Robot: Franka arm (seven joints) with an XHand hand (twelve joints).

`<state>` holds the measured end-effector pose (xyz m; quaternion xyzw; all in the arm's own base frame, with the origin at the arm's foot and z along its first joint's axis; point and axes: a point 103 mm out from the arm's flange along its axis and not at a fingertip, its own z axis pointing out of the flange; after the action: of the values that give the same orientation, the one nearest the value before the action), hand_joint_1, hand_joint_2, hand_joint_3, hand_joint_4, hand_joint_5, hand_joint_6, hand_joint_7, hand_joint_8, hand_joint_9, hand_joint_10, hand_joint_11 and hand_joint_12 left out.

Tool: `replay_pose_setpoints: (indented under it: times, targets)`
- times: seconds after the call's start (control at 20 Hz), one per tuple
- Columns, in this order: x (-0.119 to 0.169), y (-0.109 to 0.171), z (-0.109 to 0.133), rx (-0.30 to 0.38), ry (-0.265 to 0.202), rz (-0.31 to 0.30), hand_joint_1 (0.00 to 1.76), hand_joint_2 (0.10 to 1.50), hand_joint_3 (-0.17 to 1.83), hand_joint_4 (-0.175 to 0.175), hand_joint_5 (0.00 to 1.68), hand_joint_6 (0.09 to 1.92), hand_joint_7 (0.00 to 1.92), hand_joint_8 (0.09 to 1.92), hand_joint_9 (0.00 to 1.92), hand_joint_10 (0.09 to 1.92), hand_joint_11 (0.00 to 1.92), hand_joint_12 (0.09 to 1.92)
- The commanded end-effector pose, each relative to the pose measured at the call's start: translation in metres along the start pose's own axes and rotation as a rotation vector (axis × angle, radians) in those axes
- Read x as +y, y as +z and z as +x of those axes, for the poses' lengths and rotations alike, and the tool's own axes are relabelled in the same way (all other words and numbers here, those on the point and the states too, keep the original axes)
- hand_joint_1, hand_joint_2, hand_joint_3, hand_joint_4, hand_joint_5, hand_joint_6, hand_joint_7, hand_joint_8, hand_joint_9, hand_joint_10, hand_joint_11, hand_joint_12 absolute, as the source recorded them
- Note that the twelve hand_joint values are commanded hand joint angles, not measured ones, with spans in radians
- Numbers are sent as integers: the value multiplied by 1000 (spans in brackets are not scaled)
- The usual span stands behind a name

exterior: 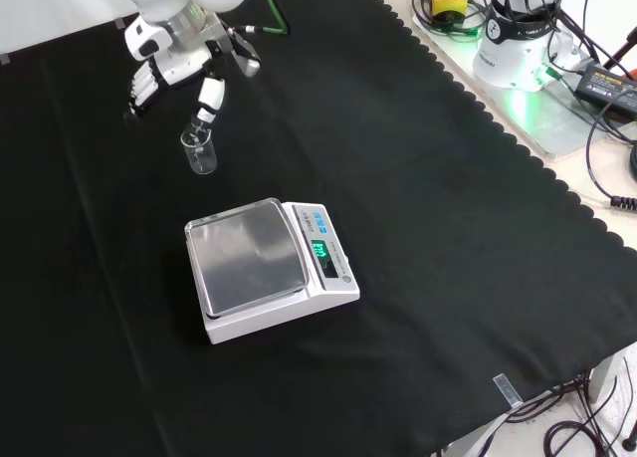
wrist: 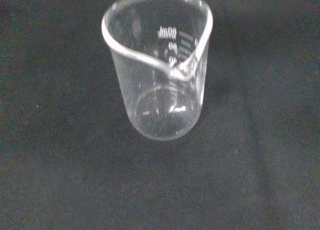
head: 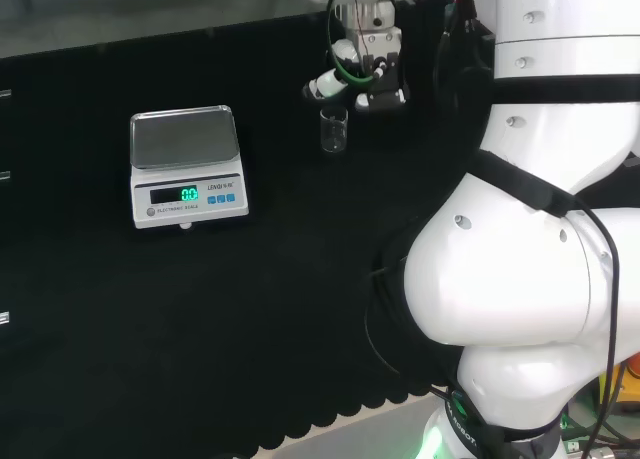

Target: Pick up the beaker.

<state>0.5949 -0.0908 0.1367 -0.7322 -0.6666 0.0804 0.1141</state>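
Beaker [wrist: 159, 69] stands upright and empty on the cloth [exterior: 418, 198], hand [exterior: 184, 64] fingers spread above it.

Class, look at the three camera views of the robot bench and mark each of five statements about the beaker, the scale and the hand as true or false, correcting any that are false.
1. The beaker stands upright on the black cloth. True.
2. The beaker sits on the scale's pan. False: it stands on the cloth, apart from the scale.
3. The hand has lifted the beaker off the cloth. False: the beaker rests on the cloth, with the hand just above and beside it.
4. The beaker looks empty in the wrist view. True.
5. The scale's pan carries a flask. False: the pan is bare.
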Motion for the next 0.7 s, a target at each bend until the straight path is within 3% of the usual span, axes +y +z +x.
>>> replay_pose_setpoints:
  times: [0.05, 0.7]
  targets:
    - [-3, 21, 1, 28, -3, 35, 440, 859, 268, -74, 394, 87, 193, 700, 303, 823, 315, 1429]
    - [-9, 59, 4, 49, 2, 101, 473, 847, 266, -70, 401, 87, 204, 707, 304, 832, 316, 1431]
